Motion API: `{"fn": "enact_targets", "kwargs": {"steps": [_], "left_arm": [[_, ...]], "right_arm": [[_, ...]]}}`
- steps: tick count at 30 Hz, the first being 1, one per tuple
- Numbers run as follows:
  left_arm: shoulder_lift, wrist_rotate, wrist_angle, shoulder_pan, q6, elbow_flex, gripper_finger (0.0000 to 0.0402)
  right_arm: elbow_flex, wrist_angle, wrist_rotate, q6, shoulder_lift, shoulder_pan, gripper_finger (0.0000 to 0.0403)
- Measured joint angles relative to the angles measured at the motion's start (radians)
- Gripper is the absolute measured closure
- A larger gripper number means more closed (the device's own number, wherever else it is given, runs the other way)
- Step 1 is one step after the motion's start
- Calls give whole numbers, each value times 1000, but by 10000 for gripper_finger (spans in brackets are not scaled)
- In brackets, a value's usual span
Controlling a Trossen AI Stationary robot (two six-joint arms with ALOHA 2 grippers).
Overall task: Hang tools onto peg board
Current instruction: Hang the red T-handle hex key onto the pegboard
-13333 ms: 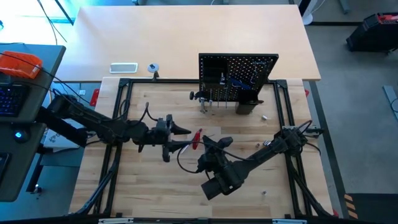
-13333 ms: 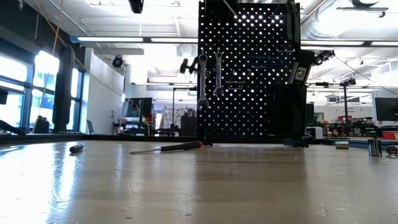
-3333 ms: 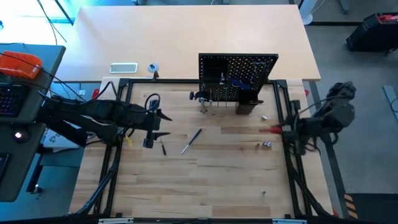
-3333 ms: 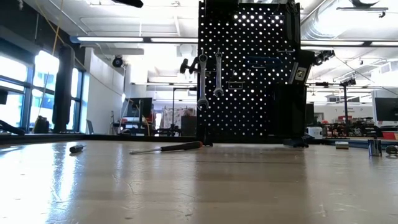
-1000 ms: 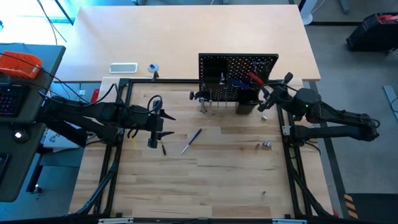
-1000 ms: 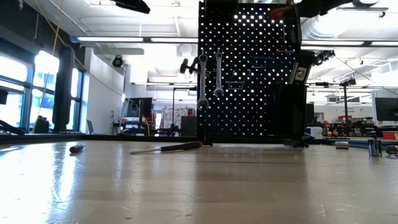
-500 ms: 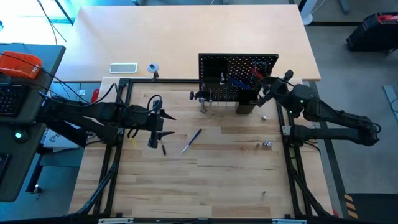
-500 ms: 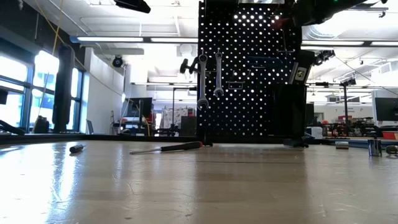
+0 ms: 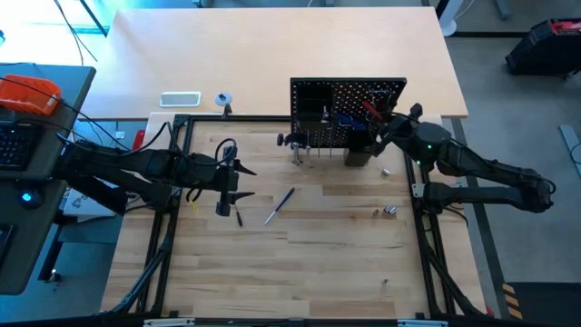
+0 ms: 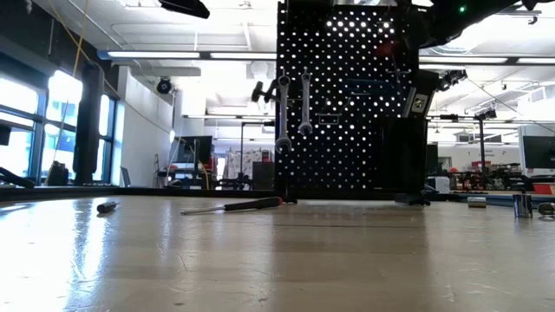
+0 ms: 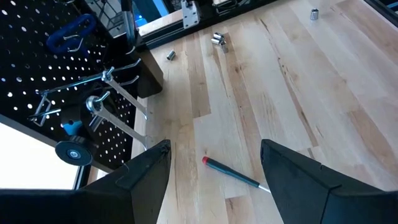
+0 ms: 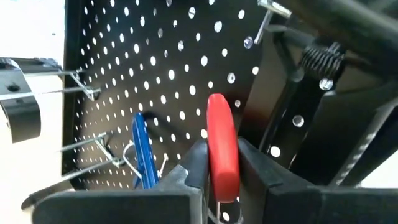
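1. At the peg board's right end, the right gripper [image 12: 214, 168] is clamped on the red-handled pliers [image 12: 222, 147], its two fingers pinching the handle from either side; the handle stands close in front of the perforated peg board [image 12: 155, 74], next to a blue-handled tool [image 12: 142, 149] already hung on a wire hook.
2. In the high view, the same red handle [image 9: 370, 111] shows at the upper right corner of the board [image 9: 347, 102], held above the small black bin [image 9: 359, 156].
3. Handling, as a judgement: the pliers look light and rigid, with a smooth, rounded plastic handle that could twist or slip in a narrow pinch. The present hold across the handle seems sound, leaving the pliers free to be threaded into a hook or dropped into the bin.
4. The left gripper [image 11: 214, 180] waits with its fingers spread wide and empty over the table's left half, well apart from the board.
5. On the wooden table [image 9: 318, 263], a screwdriver [image 11: 231, 173] lies flat; it would best be taken by its thicker handle end. A few small metal bits [image 9: 388, 210] lie near the right side.
6. Wrenches [image 10: 293, 113] hang on the board's left part.
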Motion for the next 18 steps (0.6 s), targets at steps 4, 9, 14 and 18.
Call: {"fn": "enact_targets", "kwargs": {"steps": [4, 9, 14, 18], "left_arm": [[0, 0, -4, 0, 0, 0, 161], [0, 0, -4, 0, 0, 0, 161], [0, 0, -5, 0, 0, 0, 161], [0, 0, -5, 0, -1, 0, 161]], "right_arm": [[0, -43, 20, 9, 0, 0, 361], [0, -87, 25, 34, 0, 0, 361], [0, -119, 39, 59, 0, 0, 347], [0, -141, 42, 70, 0, 0, 350]]}}
